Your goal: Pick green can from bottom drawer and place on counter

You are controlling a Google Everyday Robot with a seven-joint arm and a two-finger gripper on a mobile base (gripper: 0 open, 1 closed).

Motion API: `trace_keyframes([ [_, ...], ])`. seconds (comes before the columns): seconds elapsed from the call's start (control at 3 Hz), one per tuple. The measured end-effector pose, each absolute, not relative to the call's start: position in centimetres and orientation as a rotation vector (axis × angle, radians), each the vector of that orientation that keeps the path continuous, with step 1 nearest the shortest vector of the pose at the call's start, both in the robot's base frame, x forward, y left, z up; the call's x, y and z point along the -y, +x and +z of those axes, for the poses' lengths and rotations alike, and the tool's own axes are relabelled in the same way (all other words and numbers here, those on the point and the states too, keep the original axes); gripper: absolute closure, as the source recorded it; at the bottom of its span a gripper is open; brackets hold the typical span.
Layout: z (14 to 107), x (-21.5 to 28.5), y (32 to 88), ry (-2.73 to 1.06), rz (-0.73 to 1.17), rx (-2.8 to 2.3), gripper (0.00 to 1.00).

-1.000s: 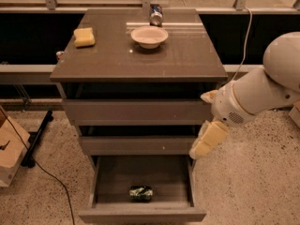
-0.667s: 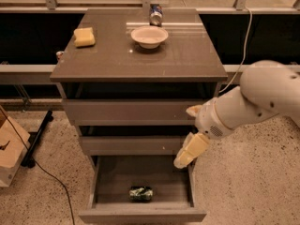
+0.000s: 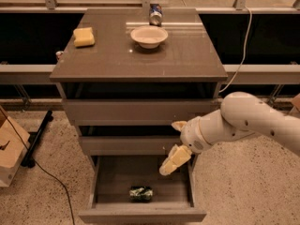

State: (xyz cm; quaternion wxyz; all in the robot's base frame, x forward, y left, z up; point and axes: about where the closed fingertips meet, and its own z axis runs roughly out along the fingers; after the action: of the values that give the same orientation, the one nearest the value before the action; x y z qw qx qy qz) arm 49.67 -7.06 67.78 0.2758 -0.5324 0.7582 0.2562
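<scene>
Item: green can (image 3: pixel 141 193). Lies on its side on the floor of the bottom drawer (image 3: pixel 140 215), near the front wall and about midway across. Nothing touches it.

Bottom drawer: pulled out; the two drawers above are pushed in.

Gripper (image 3: pixel 169 147): hangs above the drawer's right rear part, in front of the middle drawer, up and to the right of the can and apart from it. Its two pale yellow fingers (image 3: pixel 174 159) stand spread wide with nothing between them. The white arm (image 3: pixel 253 118) reaches in from the right.

Counter (image 3: pixel 187 55): carries a white bowl (image 3: pixel 149 35) near the back centre, a yellow sponge (image 3: pixel 84 36) at back left, and a blue-and-silver can (image 3: pixel 155 14) at the rear edge behind the bowl.
</scene>
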Motion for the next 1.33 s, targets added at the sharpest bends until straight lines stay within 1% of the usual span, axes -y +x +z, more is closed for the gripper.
trace_keyframes([
  [0.67,65.8,6.6,49.7,-1.427,0.701,-2.061,0.0],
  [1.0,63.8,5.3,50.1,-1.421,0.713,-2.044,0.0],
  [1.33,59.8,3.5,51.4,-1.402,0.756,-1.997,0.0],
])
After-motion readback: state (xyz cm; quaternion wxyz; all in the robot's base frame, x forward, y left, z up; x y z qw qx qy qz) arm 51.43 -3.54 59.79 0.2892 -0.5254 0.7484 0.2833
